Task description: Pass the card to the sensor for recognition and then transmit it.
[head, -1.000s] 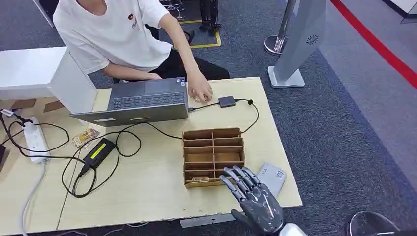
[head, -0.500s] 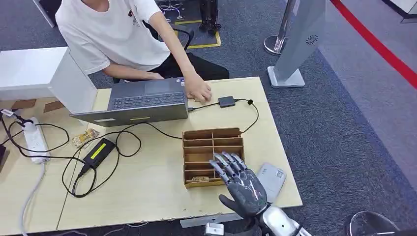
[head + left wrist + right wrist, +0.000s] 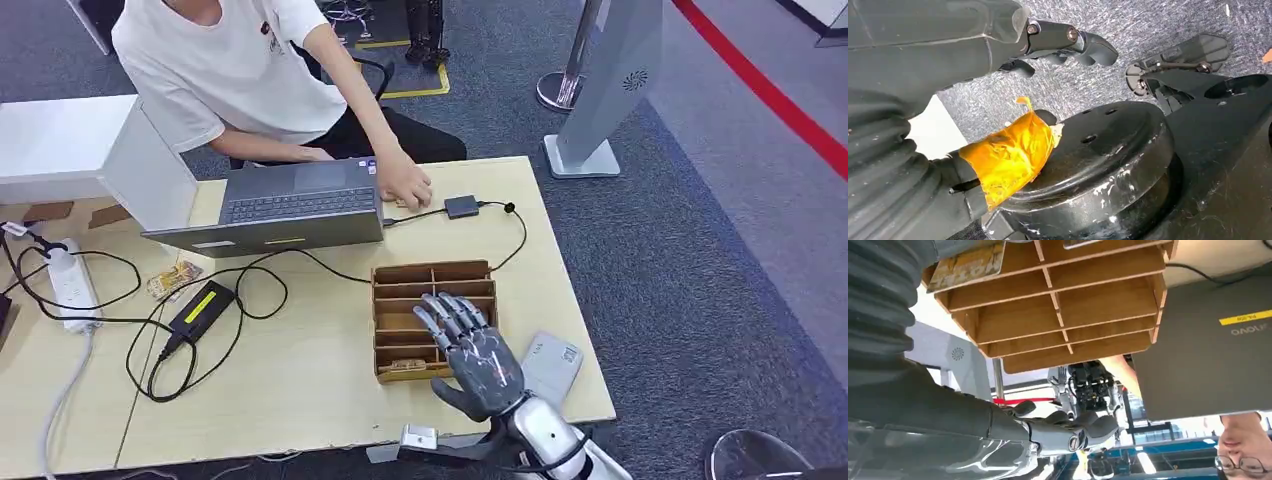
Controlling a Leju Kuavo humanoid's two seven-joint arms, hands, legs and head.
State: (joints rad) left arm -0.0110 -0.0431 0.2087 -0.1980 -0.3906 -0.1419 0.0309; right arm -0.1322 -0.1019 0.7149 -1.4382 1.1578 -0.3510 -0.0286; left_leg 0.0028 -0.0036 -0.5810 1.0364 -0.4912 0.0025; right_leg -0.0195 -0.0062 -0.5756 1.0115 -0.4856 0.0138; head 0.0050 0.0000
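Hovering over the wooden organizer (image 3: 434, 312), the right hand (image 3: 478, 360) was empty, fingers spread — a card (image 3: 404, 365) lay crosswise in each of the two nearest slots.

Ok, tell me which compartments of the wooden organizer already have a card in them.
The front-left compartment of the wooden organizer, nearest the robot: a card lies flat in it, just left of the right hand. The front-right one holds a card too; the other visible compartments look empty.
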